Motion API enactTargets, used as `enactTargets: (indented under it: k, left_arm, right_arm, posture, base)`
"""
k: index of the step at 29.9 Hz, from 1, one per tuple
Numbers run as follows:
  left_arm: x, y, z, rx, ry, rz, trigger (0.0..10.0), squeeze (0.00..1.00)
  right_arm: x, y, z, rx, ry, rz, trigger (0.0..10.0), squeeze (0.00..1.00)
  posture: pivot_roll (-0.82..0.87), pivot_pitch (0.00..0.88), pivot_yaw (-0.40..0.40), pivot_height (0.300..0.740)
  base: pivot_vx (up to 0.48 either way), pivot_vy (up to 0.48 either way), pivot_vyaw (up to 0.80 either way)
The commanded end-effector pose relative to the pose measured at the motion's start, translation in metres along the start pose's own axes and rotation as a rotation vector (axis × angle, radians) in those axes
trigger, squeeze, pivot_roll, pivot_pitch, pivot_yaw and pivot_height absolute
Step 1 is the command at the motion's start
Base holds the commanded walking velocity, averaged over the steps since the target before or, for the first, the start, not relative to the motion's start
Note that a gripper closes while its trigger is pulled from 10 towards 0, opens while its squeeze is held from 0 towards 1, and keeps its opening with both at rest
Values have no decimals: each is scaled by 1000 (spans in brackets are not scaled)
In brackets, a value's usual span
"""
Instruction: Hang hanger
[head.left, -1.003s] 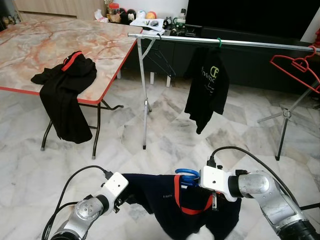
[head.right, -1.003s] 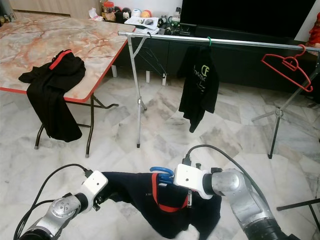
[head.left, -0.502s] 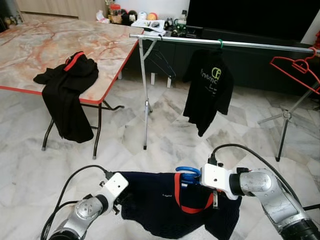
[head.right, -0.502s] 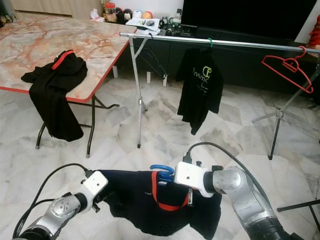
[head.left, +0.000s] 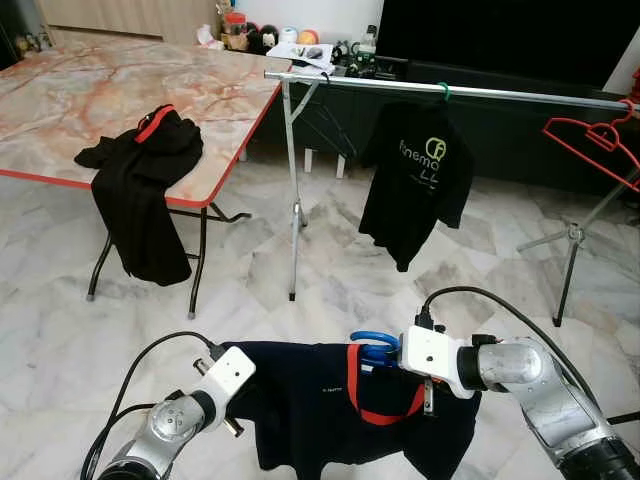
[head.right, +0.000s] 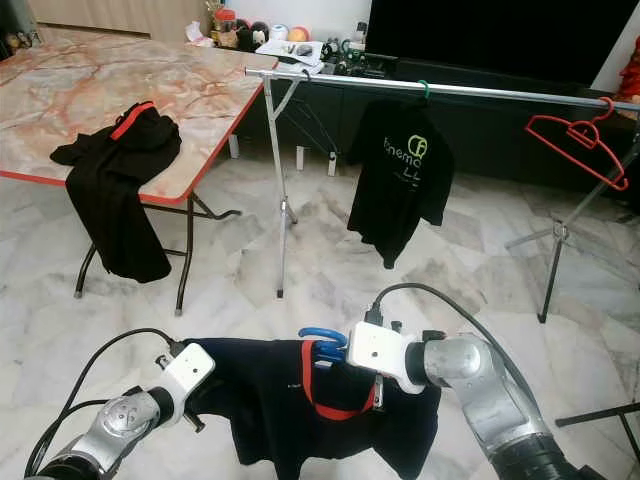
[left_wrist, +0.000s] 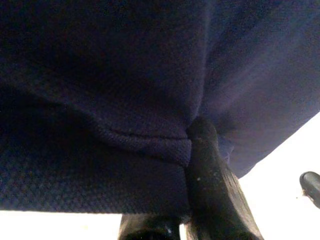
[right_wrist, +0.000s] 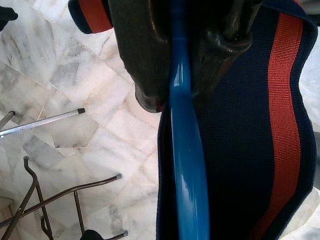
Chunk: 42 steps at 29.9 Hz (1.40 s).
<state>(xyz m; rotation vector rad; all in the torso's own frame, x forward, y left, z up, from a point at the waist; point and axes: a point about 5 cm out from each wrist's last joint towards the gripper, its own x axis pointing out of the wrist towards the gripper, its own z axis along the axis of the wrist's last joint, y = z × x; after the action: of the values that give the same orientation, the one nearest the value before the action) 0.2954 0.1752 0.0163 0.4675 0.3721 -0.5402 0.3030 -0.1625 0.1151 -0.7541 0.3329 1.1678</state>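
- The marble-topped desk (head.left: 90, 90) stands to the left, with a black garment (head.left: 140, 190) draped over its near edge.
- A metal clothes rail (head.left: 520, 93) runs across the room beyond the arms; a black printed T-shirt (head.left: 415, 180) hangs from it near the middle, and an empty red hanger (head.left: 590, 135) hangs near its right end.
- A dark navy shirt (head.left: 330, 410) with a red collar band is stretched low between the two arms, well short of the rail.
- The left hand (left_wrist: 200, 165) is at the shirt's left edge, its black fingers pressed together on a fold of the navy cloth.
- The blue hanger (head.left: 372, 348) sits inside the shirt's collar, its hook just left of the right wrist.
- The right hand (right_wrist: 175, 65) is pinching the hanger's blue bar between its fingers, with the collar right against it.
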Motion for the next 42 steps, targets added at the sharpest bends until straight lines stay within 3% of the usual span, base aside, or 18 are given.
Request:
enactTargets:
  k: [1,17,19,21,22,26,31,33,36,37,39,40,42]
  left_arm:
    - [0,-1,-1,2,8,1,0,0]
    - [-5,12,-10,-45,58,120,0,0]
    - [-10,25,-18,-97,113,244,0,0]
    - [-12,29,-21,-115,130,286,0,0]
    - [-19,38,-29,-161,178,384,0,0]
    - [-26,45,-38,-223,229,479,0,0]
    - [-47,47,-72,-357,449,643,0,0]
    - [-48,42,-77,-377,487,622,0,0]
    - [-41,20,-81,-349,537,404,0,0]
    - [-40,18,-81,-343,539,385,0,0]
    - [-36,10,-78,-284,530,286,0,0]
    - [-29,0,-73,-223,498,160,0,0]
    - [-27,-4,-70,-195,479,109,0,0]
  right_arm:
    - [-1,-3,5,-5,-25,-19,0,0]
    - [0,0,-9,46,19,-62,0,0]
    - [-2,2,-21,74,79,-92,0,0]
    - [-3,2,-25,82,102,-104,0,0]
    - [-5,2,-35,117,151,-148,0,0]
    - [-8,2,-46,155,206,-195,0,0]
    - [-14,6,-65,286,273,-319,0,0]
    - [-14,6,-67,318,271,-348,0,0]
    - [-11,3,-63,409,197,-403,0,0]
    - [-11,3,-62,418,189,-408,0,0]
    - [-10,-1,-59,429,162,-443,0,0]
    - [-9,-9,-51,465,85,-511,0,0]
    - [-8,-13,-47,486,40,-547,0,0]
  posture:
    - [-3,59,-33,740]
    - [5,79,-29,740]
    - [3,84,-28,740]
    - [3,86,-27,740]
    - [2,89,-27,740]
    - [2,92,-24,740]
    - [-4,102,-17,740]
    - [-3,105,-15,740]
    - [0,108,-12,740]
    - [0,108,-12,740]
    - [-1,109,-12,740]
    - [-1,109,-12,740]
    - [-1,109,-12,740]
  base:
    - [0,0,0]
    - [0,0,0]
    - [0,0,0]
    - [0,0,0]
    - [0,0,0]
    - [0,0,0]
    - [0,0,0]
    - [0,0,0]
    - [0,0,0]
    - [0,0,0]
    - [0,0,0]
    - [0,0,0]
    - [0,0,0]
